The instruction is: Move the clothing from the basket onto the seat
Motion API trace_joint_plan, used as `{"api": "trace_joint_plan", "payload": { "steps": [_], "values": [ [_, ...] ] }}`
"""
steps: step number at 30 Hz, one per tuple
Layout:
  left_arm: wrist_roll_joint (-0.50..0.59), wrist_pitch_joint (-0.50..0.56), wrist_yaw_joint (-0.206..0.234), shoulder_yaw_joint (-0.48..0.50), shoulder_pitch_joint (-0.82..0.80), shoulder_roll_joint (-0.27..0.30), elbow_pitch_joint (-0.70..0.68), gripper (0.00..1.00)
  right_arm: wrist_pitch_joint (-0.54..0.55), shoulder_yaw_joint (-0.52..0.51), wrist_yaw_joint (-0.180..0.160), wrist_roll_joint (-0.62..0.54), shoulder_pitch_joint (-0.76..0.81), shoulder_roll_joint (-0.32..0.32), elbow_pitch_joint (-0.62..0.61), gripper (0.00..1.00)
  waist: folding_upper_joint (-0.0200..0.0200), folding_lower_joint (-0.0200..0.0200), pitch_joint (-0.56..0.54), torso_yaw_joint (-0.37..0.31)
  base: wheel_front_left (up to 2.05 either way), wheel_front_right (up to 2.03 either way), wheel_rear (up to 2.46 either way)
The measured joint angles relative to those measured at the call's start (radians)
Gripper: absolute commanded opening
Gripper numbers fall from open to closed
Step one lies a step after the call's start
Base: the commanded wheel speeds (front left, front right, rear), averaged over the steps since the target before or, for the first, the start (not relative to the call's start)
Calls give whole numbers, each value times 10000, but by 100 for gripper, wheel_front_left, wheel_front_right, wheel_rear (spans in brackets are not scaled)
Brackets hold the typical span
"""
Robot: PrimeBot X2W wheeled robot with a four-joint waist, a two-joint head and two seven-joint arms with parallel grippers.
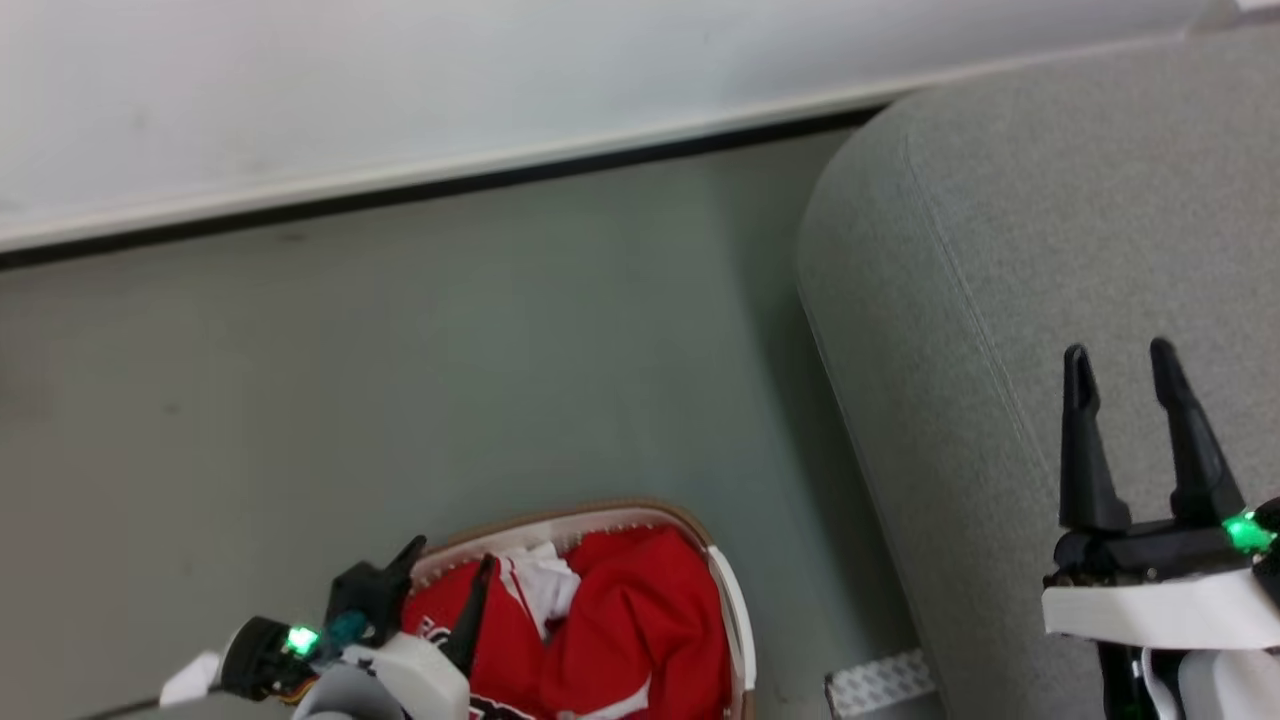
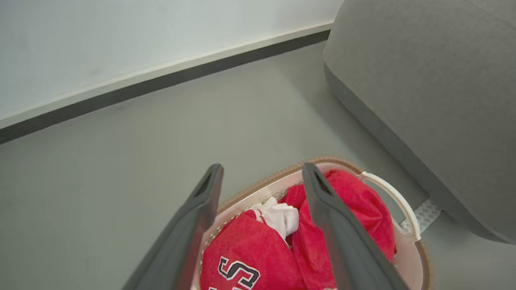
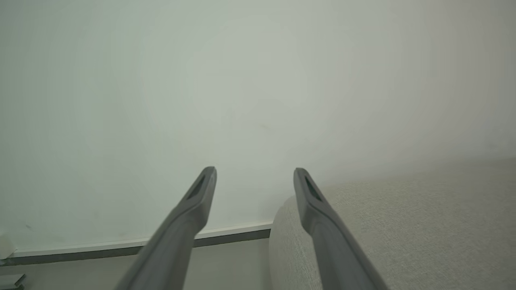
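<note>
**Nothing moved yet: all the red clothes are in the basket**

You have not done the main job yet. The red clothing (image 1: 620, 610) lies piled in the white basket (image 1: 737, 600), which stands on the floor (image 1: 400, 380). A bit of white cloth (image 2: 282, 217) pokes up in the middle of the pile. One red piece has a black mark with white edges.

The grey seat (image 1: 1000, 250), just to the right of the basket, has no clothes on the part you can see.

Your left gripper (image 1: 450, 557) hangs just over the basket, jaws wide apart, with nothing between them. Your right gripper (image 1: 1118, 350) is well off to the right of the basket, over the seat, jaws wide too and holding nothing.

What is left, I think: reach down, grab the clothes, carry them to the seat and let go.
</note>
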Motion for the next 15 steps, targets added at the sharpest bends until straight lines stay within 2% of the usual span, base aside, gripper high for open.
{"api": "trace_joint_plan", "payload": {
  "steps": [8,15],
  "values": [
    [548,884,-207,-1310,-1599,512,2566,100,0,-88,0,19,-874,2,-784,100,0,1,1547,-564,0,0,0],
    [729,1137,-242,-2675,-2854,972,4385,100,0,-71,0,150,-1330,0,-1185,100,0,1,2912,-1085,0,0,0]
  ]
}}
